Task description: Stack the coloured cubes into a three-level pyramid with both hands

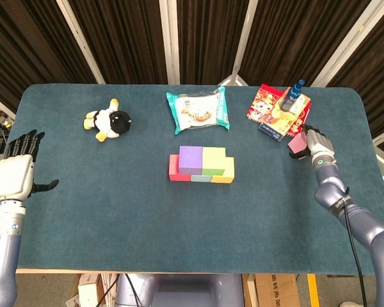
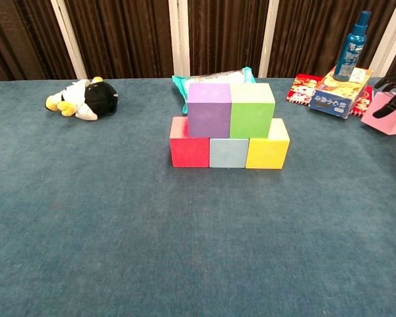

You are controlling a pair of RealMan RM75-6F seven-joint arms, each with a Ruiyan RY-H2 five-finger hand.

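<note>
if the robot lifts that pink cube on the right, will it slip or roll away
Probably not roll: the pink cube has flat faces and sharp edges, so it should sit still when set down. Its surface looks matte, so the right hand likely gets fair grip. It seems stiff, like the stacked cubes that keep their shape. Its weight cannot be told.

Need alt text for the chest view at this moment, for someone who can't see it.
Two levels of a cube pyramid stand mid-table: red cube, pale blue cube and yellow cube below, purple cube and green cube on top. At the right edge the right hand has dark fingers on the pink cube. Behind lie a plush penguin, snack bag and spray bottle.
</note>
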